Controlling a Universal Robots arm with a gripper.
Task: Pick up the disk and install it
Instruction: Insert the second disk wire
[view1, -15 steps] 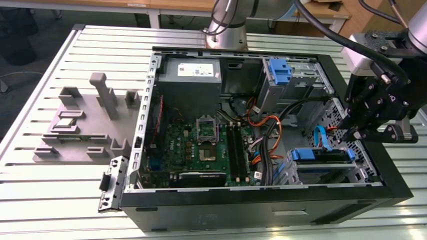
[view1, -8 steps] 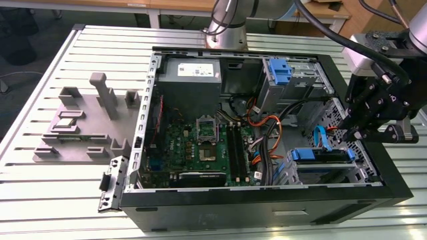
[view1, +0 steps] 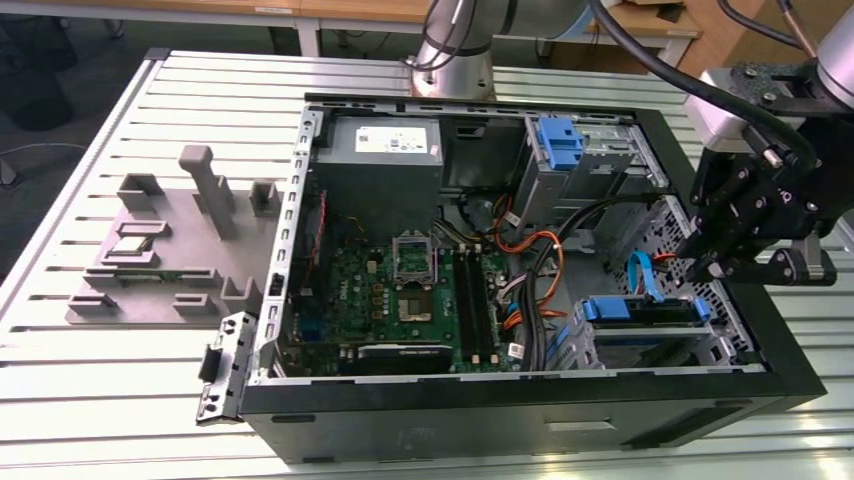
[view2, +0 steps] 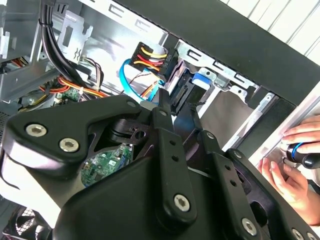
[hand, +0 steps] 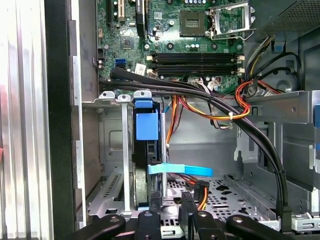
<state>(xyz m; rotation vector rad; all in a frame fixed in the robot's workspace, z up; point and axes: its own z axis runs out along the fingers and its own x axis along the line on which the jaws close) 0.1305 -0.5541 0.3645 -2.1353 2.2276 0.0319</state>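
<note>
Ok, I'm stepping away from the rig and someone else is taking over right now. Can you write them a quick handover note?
Gripper: hovers over the open case at the exterior view's right. It is above the disk and apart from it.
Disk: sits in its blue carrier inside the drive cage, near the case's front corner.
Done: the disk appears to be placed in the cage.
Left: whether it is fully seated or cabled cannot be told.
Caution: a person's hand rests at the case's outer edge in the second wrist view.
</note>
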